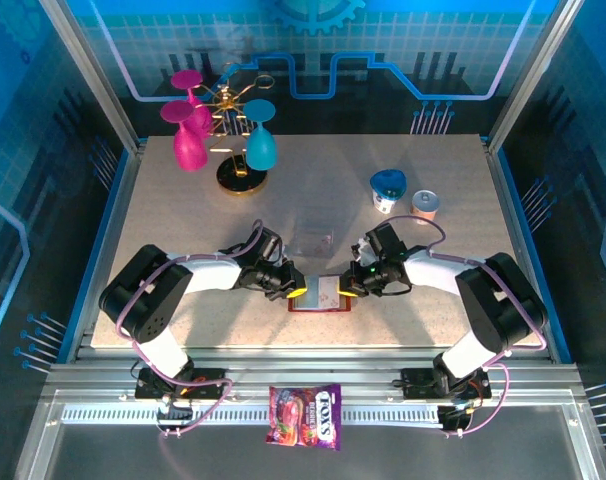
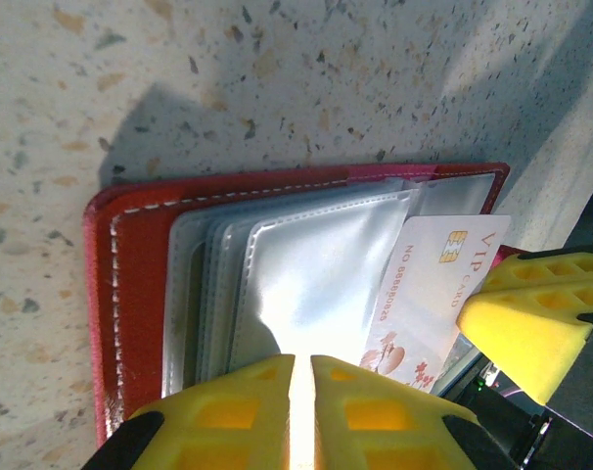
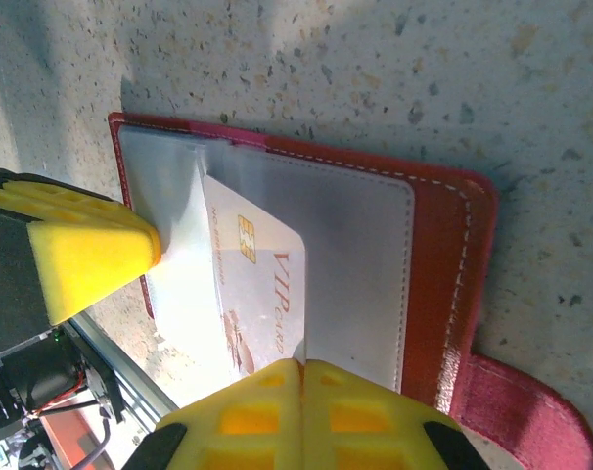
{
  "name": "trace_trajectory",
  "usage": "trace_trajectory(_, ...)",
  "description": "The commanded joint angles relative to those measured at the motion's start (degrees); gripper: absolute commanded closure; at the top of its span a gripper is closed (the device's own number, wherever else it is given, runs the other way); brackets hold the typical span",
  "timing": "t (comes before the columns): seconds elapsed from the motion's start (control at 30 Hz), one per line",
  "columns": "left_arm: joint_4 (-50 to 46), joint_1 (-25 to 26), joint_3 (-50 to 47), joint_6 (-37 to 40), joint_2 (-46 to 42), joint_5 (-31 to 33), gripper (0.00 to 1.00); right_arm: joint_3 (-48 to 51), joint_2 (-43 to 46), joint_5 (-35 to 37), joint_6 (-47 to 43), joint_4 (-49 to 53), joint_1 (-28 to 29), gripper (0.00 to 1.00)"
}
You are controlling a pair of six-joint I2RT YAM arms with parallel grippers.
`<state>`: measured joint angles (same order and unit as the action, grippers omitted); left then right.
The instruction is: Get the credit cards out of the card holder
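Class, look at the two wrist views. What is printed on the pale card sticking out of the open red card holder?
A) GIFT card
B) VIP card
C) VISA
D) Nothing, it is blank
B: the pale card sticking out of a clear sleeve of the card holder carries the words "VIP card" next to a gold chip, readable in both wrist views.

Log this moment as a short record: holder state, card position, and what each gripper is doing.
holder: red leather-like folding card holder, lying open on speckled table
card: pale whitish-pink VIP card with gold chip, partly out of clear plastic sleeves
left gripper: shut on a sleeve edge
right gripper: shut on the card's edge
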<state>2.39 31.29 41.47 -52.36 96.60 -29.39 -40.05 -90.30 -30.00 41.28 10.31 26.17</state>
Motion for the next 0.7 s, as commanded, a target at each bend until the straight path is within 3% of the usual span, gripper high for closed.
trace_trajectory(0.0, -2.09, 0.23, -0.55, 0.77, -0.19, 1.07, 0.86, -1.34, 1.26, 1.33, -1.53, 3.26, -0.82, 0.96)
trace_trajectory(0.67, -2.4, 0.21, 0.04, 0.77, -0.03, 0.92, 0.86, -2.89, 0.85, -0.27, -1.81, 3.62, -1.57, 0.97)
